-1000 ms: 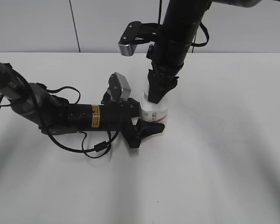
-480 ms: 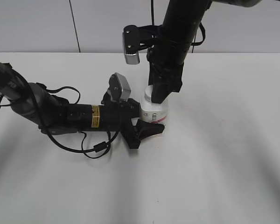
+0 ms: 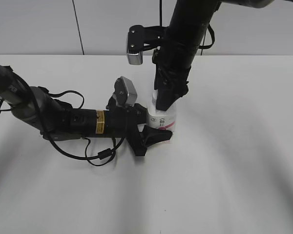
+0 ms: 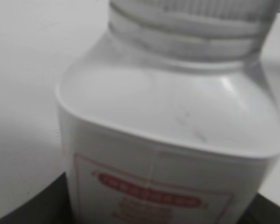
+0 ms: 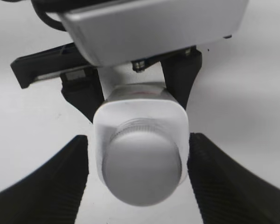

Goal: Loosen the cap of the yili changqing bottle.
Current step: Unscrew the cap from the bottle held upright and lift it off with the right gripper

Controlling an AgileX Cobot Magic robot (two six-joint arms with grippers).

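Observation:
The yili changqing bottle (image 3: 163,119) stands upright on the white table, white with a pink-red label. My left gripper (image 3: 151,127) reaches in low from the left and is shut on the bottle's body; the left wrist view shows the bottle (image 4: 168,140) close up, with the ribbed cap (image 4: 191,7) at the top edge. My right gripper (image 3: 165,100) hangs straight down over the bottle's top. In the right wrist view the round white cap (image 5: 142,170) sits between the two black jaws (image 5: 139,179), with a gap on each side, so the gripper is open.
The white table (image 3: 234,161) spreads around the bottle. The left arm (image 3: 63,119) and its looped cable (image 3: 100,156) lie along the table at left. A grey wall (image 3: 39,24) runs behind the far edge.
My right wrist has turned about its vertical axis above the cap, swinging its camera housing round. The bottle and the left arm have not moved.

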